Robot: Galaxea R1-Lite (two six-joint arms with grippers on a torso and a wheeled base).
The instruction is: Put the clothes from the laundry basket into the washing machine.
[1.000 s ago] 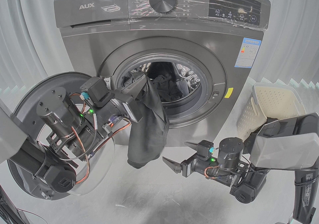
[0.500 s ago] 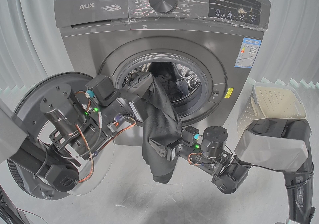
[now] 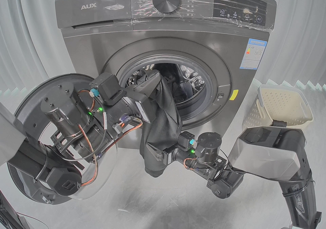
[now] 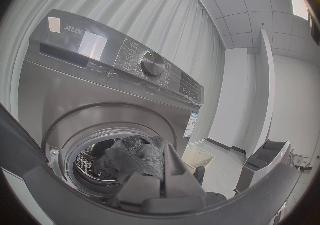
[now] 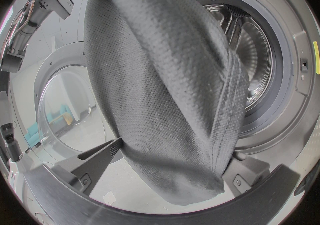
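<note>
A dark grey garment [image 3: 163,121] hangs from my left gripper [image 3: 151,79], which is shut on its top end at the left rim of the washing machine's [image 3: 102,39] round opening. In the left wrist view the bunched cloth [image 4: 138,154] sits between that gripper's [image 4: 161,179] fingers. My right gripper [image 3: 153,153] is low in front of the machine, open, with one finger on each side of the garment's hanging lower part [image 5: 160,85]. More dark clothes [image 3: 171,87] lie inside the drum. The cream laundry basket [image 3: 283,104] stands on the floor to the machine's right.
The machine's glass door [image 3: 37,104] is swung open to the left, behind my left arm. Grey floor [image 3: 152,199] lies in front of the machine. White curtains [image 3: 20,36] hang behind it.
My right arm has swung left, bringing its open fingers around the garment's lower part. My left gripper has carried the garment's top slightly right and up, toward the opening.
</note>
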